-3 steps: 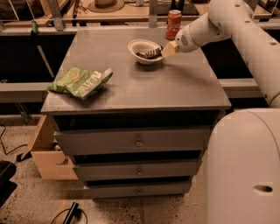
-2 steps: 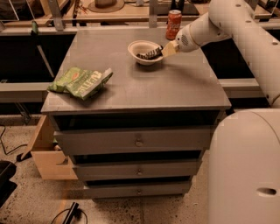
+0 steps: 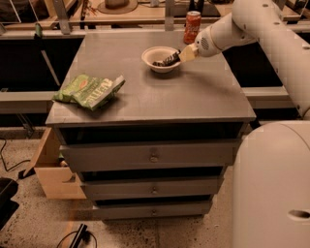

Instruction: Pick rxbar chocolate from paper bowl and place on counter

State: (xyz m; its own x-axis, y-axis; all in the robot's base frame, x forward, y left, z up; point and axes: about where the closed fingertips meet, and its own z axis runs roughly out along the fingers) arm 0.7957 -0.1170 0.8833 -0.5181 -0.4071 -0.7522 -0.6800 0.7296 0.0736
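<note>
The off-white paper bowl [image 3: 160,54] stands on the far middle of the grey counter [image 3: 193,97]. A dark rxbar chocolate [image 3: 161,62] lies inside it, tilted up toward the right rim. My gripper [image 3: 175,57] comes in from the right on the white arm and reaches over the bowl's right rim, at the bar's right end. Where the bar ends and the gripper begins is hard to make out.
An orange-red drink can [image 3: 192,27] stands just behind the gripper at the counter's back edge. A green crinkled chip bag [image 3: 89,89] lies on the counter's left side. A wooden bench [image 3: 121,12] with clutter runs behind. The robot's white body [image 3: 271,184] fills the lower right.
</note>
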